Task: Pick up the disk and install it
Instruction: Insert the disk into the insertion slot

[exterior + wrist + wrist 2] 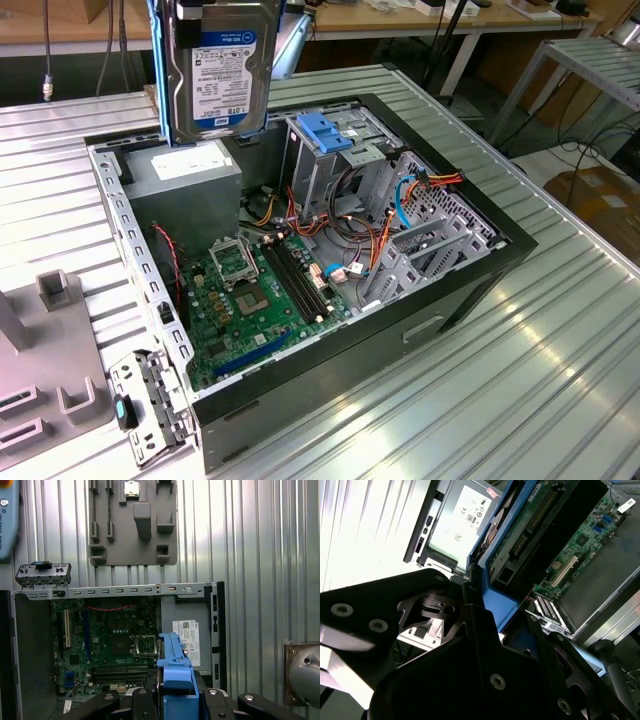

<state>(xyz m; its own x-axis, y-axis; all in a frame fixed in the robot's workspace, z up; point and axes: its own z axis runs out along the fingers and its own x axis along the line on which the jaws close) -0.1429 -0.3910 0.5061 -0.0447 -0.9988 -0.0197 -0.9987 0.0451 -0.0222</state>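
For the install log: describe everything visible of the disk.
The disk is a flat silver-metal drive with a blue, white and black label and blue plastic side rails. It hangs upright, label facing the exterior camera, above the open computer case, over the grey box. The pincer holds it.

— Where do your cameras sit?
— Two ride beside my claw (175, 702). The first wrist view looks straight down past it, from well above, into the open case (125, 590) and onto the motherboard (117, 645) below.
— And the second wrist view?
— It sits close in behind the claw and looks down along it at a slant.
— The exterior view?
— It stands well off me, high and oblique, facing one corner of the case.
— What do they share?
— All three catch the disk (222, 70) I grip, the motherboard, and the grey box (190, 185) just under my claw.
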